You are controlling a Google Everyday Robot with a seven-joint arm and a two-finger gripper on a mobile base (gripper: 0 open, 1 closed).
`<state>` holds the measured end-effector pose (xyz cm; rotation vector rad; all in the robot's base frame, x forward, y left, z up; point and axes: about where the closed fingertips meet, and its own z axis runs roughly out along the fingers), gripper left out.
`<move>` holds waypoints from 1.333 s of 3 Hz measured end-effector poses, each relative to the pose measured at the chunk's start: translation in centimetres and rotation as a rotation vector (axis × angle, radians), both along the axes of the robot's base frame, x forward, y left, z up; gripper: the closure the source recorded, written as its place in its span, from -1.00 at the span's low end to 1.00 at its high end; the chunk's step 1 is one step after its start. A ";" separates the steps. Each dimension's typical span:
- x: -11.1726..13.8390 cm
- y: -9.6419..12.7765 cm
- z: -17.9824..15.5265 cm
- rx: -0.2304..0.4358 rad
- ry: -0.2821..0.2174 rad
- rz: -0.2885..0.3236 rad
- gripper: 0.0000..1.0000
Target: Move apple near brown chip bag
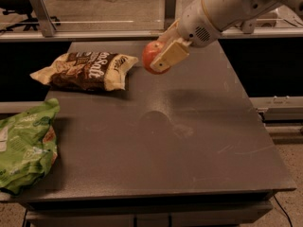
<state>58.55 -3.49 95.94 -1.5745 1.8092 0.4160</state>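
The red apple [150, 55] with yellowish patches hangs in the air, held in my gripper [161, 56], whose cream fingers [169, 56] are shut on it. My white arm reaches in from the upper right. The apple is just right of the brown chip bag [87, 70], which lies crinkled on the far left part of the dark table [189, 141]. A small gap shows between the apple and the bag's right cream end. The apple's shadow falls on the table below it.
A larger green bag [26, 145] lies at the table's left front edge, partly off it. A metal rail and posts [170, 8] run behind the table. The table's right edge drops off near a light ledge [279, 103].
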 end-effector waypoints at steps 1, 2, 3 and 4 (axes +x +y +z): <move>-0.2 2.4 -3.6 0.118 0.078 0.109 1.00; -0.8 4.7 -5.6 0.196 0.094 0.181 1.00; -0.8 4.7 -5.6 0.196 0.094 0.181 1.00; -0.6 4.7 -5.9 0.145 0.084 0.184 1.00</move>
